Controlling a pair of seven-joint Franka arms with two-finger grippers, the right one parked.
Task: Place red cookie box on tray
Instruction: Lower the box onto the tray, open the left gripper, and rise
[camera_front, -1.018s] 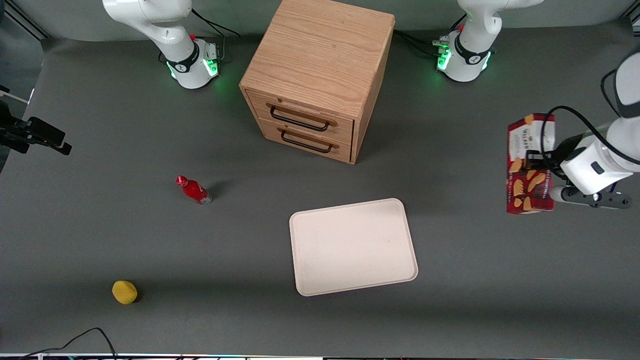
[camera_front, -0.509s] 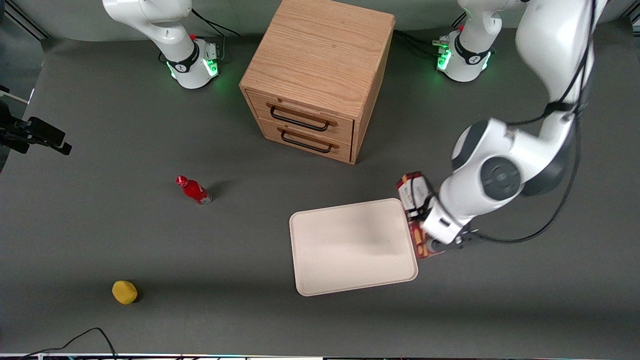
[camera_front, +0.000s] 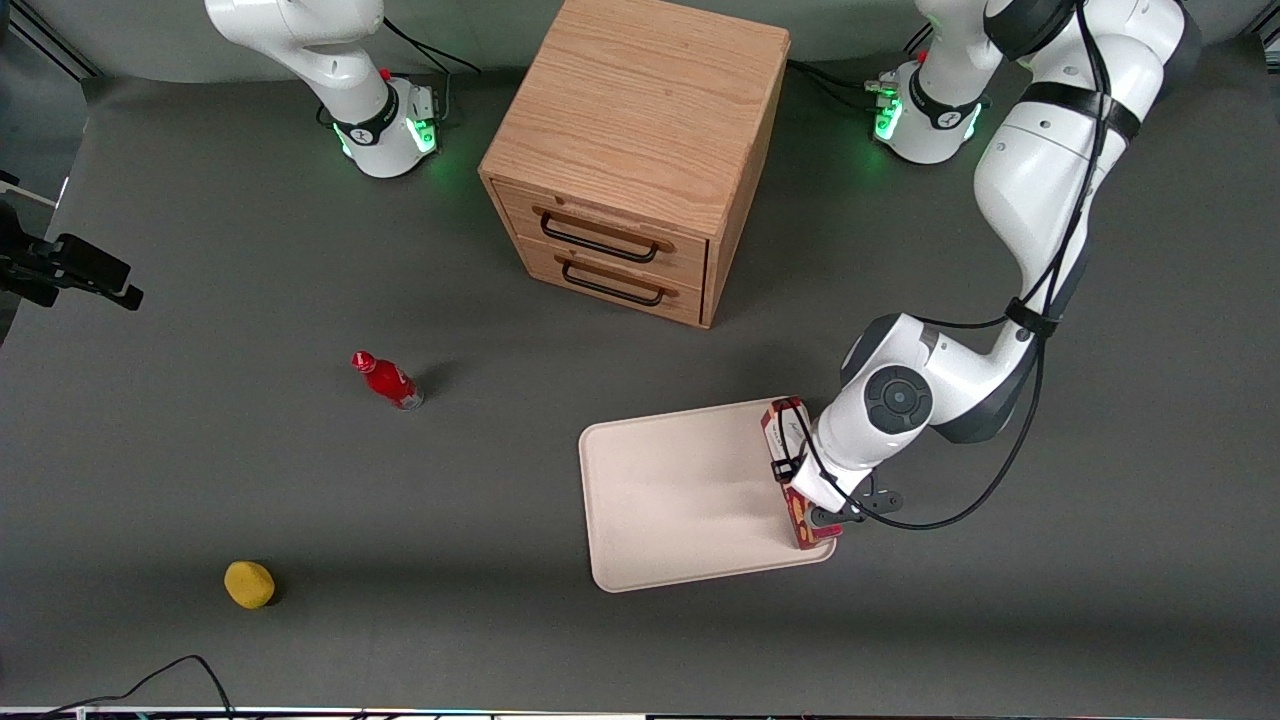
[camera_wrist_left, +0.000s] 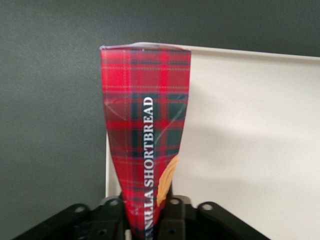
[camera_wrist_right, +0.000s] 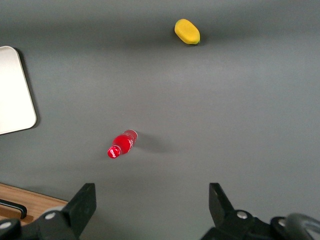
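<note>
Gripping the slim red tartan carton lettered "VANILLA SHORTBREAD", the left gripper, clamped tight, holds it over the cream-white rectangular tray's lower-right rim.

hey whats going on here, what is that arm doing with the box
The left arm's gripper is clamped on a slim dark-red tartan shortbread cookie box and holds it at the edge of the large cream-white rectangular tray toward the working arm's end. Whether the box touches the tray yet cannot be told. A small red bottle and a yellow lemon-like object lie untouched toward the parked arm's end.
</note>
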